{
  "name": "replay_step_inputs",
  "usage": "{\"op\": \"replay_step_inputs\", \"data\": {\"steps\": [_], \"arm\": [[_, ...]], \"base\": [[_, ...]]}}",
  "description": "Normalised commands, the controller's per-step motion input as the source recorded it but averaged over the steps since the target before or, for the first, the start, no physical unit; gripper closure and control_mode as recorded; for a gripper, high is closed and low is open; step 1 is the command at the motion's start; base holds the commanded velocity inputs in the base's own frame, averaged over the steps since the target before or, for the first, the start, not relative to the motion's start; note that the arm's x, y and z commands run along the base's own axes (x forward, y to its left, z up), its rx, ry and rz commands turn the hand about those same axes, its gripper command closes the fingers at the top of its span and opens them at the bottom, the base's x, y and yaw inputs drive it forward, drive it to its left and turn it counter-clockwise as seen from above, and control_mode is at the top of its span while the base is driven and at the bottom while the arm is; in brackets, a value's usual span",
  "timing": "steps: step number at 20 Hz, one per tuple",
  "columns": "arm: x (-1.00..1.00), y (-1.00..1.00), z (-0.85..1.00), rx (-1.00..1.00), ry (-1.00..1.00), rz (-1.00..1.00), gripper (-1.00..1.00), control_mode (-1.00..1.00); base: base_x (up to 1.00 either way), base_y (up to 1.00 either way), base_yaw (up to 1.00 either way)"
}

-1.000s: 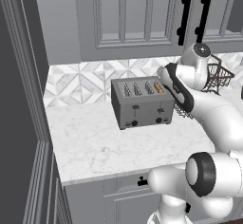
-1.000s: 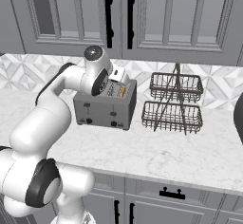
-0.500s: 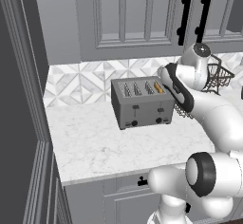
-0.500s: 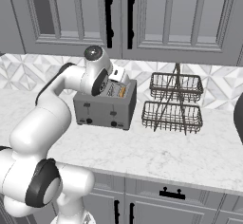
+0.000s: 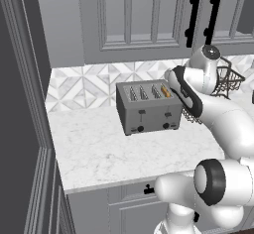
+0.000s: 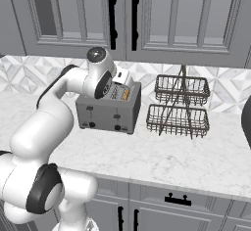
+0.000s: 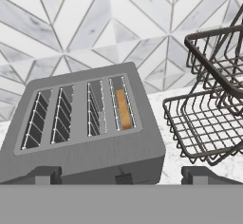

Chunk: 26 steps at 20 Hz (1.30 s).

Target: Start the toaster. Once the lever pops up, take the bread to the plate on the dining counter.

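Observation:
The grey four-slot toaster [image 5: 148, 111] stands on the marble worktop against the tiled wall. The golden bread [image 5: 165, 91] sits sunk in its rightmost slot [image 7: 123, 108]. The right-hand black lever [image 5: 168, 114] is on the front face, beside its left twin. My gripper [image 7: 122, 176] hovers just above the toaster's [image 7: 85, 144] front right edge, open, with its fingertips [image 7: 45, 174] wide apart and nothing between them. From the right base, the hand [image 6: 121, 80] hangs over the toaster's [image 6: 105, 110] right end. The plate and the dining counter are out of view.
A two-tier dark wire basket rack [image 6: 179, 105] stands just right of the toaster, close to my hand [image 7: 209, 123]. Grey cabinets with black handles [image 6: 112, 10] hang above. A wall edge [image 5: 30, 79] bounds the worktop on the left.

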Motion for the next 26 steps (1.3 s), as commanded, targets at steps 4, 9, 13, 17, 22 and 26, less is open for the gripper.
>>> {"op": "replay_step_inputs", "data": {"steps": [4, 9, 13, 17, 22, 26], "arm": [[0.00, 0.00, 0.00, 0.00, 0.00, 0.00, -1.00, -1.00], [0.00, 0.00, 0.00, 0.00, 0.00, 0.00, -1.00, -1.00], [0.00, 0.00, 0.00, 0.00, 0.00, 0.00, -1.00, -1.00], [0.00, 0.00, 0.00, 0.00, 0.00, 0.00, -1.00, -1.00], [0.00, 0.00, 0.00, 0.00, 0.00, 0.00, -1.00, -1.00], [0.00, 0.00, 0.00, 0.00, 0.00, 0.00, -1.00, -1.00]], "base": [[0.00, 0.00, 0.00], [0.00, 0.00, 0.00], [0.00, 0.00, 0.00], [0.00, 0.00, 0.00], [0.00, 0.00, 0.00], [0.00, 0.00, 0.00]]}}
